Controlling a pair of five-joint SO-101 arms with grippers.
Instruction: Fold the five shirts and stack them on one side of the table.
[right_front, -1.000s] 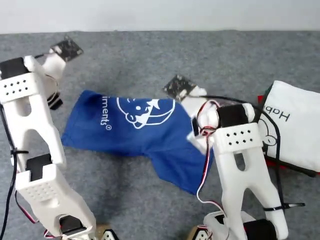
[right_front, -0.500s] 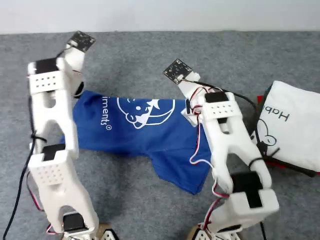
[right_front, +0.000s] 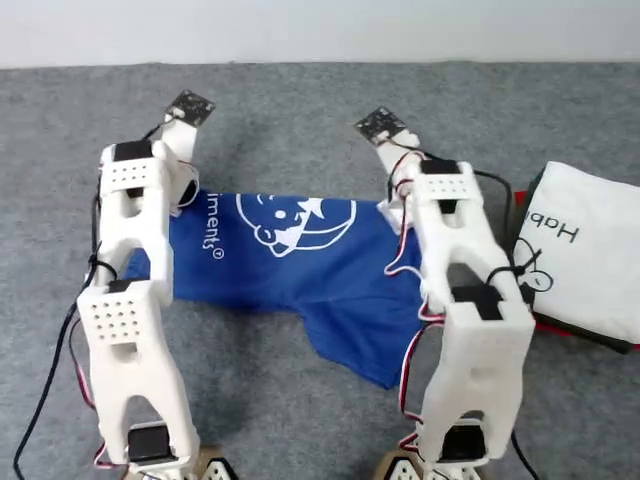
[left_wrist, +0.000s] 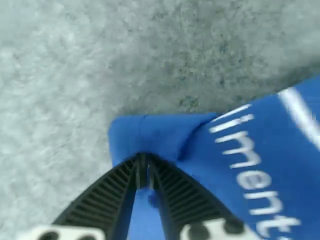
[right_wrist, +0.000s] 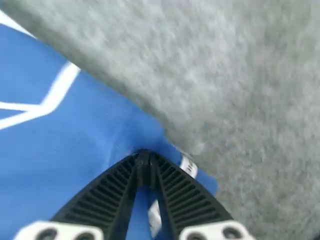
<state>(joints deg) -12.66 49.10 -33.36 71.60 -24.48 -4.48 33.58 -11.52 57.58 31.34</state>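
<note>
Grey felt tabletop carries the blue shirt, lying between both arms. The left gripper is pinched closed on one far corner and the right gripper is clamped on the other. The cloth looks soft, light and limp, so it will likely sag and drag; corners and hems suit best. A folded white shirt lies at the right side

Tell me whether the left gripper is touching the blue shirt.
Touching. The left wrist view shows the left gripper closed on a bunched corner of the blue shirt, with the cloth pinched right at its tips.
</note>
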